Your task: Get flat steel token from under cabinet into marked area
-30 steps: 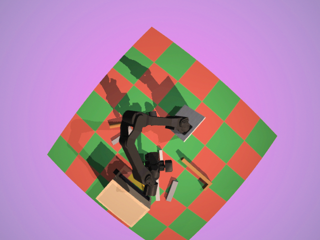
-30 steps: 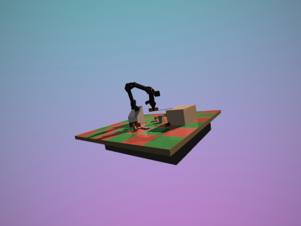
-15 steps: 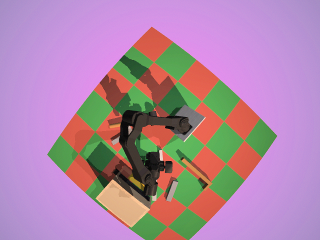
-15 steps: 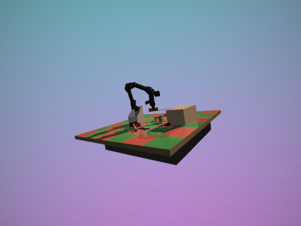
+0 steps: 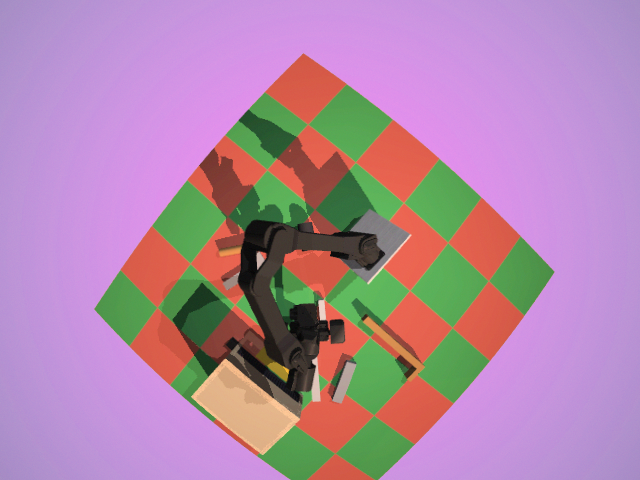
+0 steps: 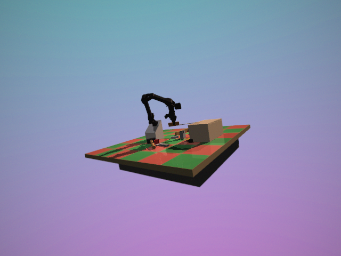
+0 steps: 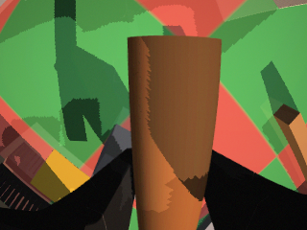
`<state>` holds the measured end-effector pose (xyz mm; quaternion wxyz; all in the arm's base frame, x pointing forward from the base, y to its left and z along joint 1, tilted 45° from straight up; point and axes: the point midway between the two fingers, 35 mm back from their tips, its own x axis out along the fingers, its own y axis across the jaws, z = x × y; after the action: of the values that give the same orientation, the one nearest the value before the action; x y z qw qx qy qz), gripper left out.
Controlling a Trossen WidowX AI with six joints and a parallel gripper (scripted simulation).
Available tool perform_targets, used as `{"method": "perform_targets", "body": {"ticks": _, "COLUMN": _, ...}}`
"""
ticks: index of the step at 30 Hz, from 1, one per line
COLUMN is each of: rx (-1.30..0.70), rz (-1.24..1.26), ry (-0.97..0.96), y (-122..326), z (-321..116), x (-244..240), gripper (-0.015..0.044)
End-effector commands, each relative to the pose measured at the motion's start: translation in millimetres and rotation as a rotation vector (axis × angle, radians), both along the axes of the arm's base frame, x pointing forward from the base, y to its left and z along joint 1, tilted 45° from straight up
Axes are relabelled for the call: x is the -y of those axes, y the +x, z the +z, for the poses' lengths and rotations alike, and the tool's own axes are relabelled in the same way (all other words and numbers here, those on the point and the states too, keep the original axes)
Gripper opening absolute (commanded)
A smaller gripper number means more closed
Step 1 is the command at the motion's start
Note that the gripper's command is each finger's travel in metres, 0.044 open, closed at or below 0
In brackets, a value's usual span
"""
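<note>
My gripper (image 6: 173,123) (image 7: 167,156) is shut on the brown wooden handle (image 7: 175,96) (image 6: 170,124) of a tool, held above the table. The tool's thin pale rod (image 6: 187,123) (image 5: 316,387) reaches out from the handle, near the cabinet's top height in the exterior view. The tan cabinet (image 5: 245,405) (image 6: 198,133) stands at the table's edge. Its dark slotted front (image 7: 16,196) shows in the wrist view. A yellow patch (image 5: 279,370) (image 7: 64,172) lies in front of the cabinet, partly hidden by the arm. I cannot make out the steel token in any view.
An orange L-shaped bar (image 5: 392,343) (image 7: 296,136) lies on the checkered table (image 5: 413,173). A grey block (image 5: 343,381) is beside the tool's rod. An orange piece (image 5: 230,251) (image 6: 152,144) and a grey bar (image 5: 235,279) (image 6: 162,144) lie on the arm's other side.
</note>
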<state>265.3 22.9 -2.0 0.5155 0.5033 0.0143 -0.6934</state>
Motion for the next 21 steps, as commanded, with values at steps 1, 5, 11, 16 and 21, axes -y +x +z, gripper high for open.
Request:
{"method": "perform_targets", "body": {"ticks": 1, "rx": -0.021, "rz": 0.033, "ry": 0.003, "y": 0.8, "z": 0.3, "x": -2.0, "gripper": 0.0000}}
{"method": "perform_targets", "body": {"ticks": 5, "rx": -0.043, "rz": 0.056, "ry": 0.002, "y": 0.8, "z": 0.3, "x": -2.0, "gripper": 0.0000}}
{"method": "perform_targets", "body": {"ticks": 11, "rx": -0.077, "rz": 0.090, "ry": 0.000, "y": 0.8, "z": 0.3, "x": -2.0, "gripper": 0.0000}}
{"method": "perform_targets", "body": {"ticks": 16, "rx": -0.105, "rz": 0.118, "ry": -0.002, "y": 0.7, "z": 0.3, "x": -2.0, "gripper": 0.0000}}
{"method": "perform_targets", "body": {"ticks": 21, "rx": -0.133, "rz": 0.147, "ry": -0.004, "y": 0.7, "z": 0.3, "x": -2.0, "gripper": 0.0000}}
